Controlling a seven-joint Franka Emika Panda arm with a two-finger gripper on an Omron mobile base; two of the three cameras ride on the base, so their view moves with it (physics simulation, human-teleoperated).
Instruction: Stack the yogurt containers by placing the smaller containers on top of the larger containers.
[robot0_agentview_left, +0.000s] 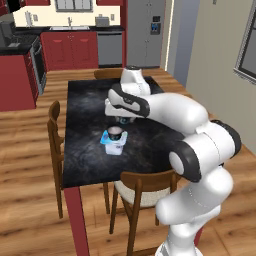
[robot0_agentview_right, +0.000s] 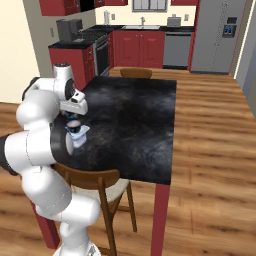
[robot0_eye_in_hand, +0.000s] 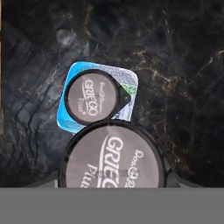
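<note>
**Second cup in the air, tub already carrying one**

Nearest the base, a wooden chair (robot0_agentview_left: 145, 187) is tucked under the near edge of the dark marbled surface (robot0_agentview_left: 85, 160). Just past it, near the middle of the surface, sits the white tub (robot0_agentview_left: 114, 146) with its blue top, and one small cup (robot0_agentview_left: 115, 132) is already resting on that lid. In the hand view this seated cup (robot0_eye_in_hand: 92, 97) covers most of the blue foil of the tub (robot0_eye_in_hand: 65, 122), leaving bare corners.

Right over the far side of the tub hangs the end effector (robot0_agentview_left: 123, 119), and it is gripping the second small cup (robot0_eye_in_hand: 114, 158), whose grey lid looms large at the bottom of the hand view, jaws closed on its sides at a middling spread. The fingertips themselves just show on either side of the cup.

Here is the tricky part: there's one big tub in sight and its top is largely taken. To do this well, I'd say, line the held cup squarely over the seated one, keep it level, come down slowly until the base meets the lid below, then let go without a sideways nudge. An off-centre drop could topple both.

Farther back, another chair (robot0_agentview_left: 107, 73) stands at the far end, with red cabinets (robot0_agentview_left: 70, 50) beyond.
</note>
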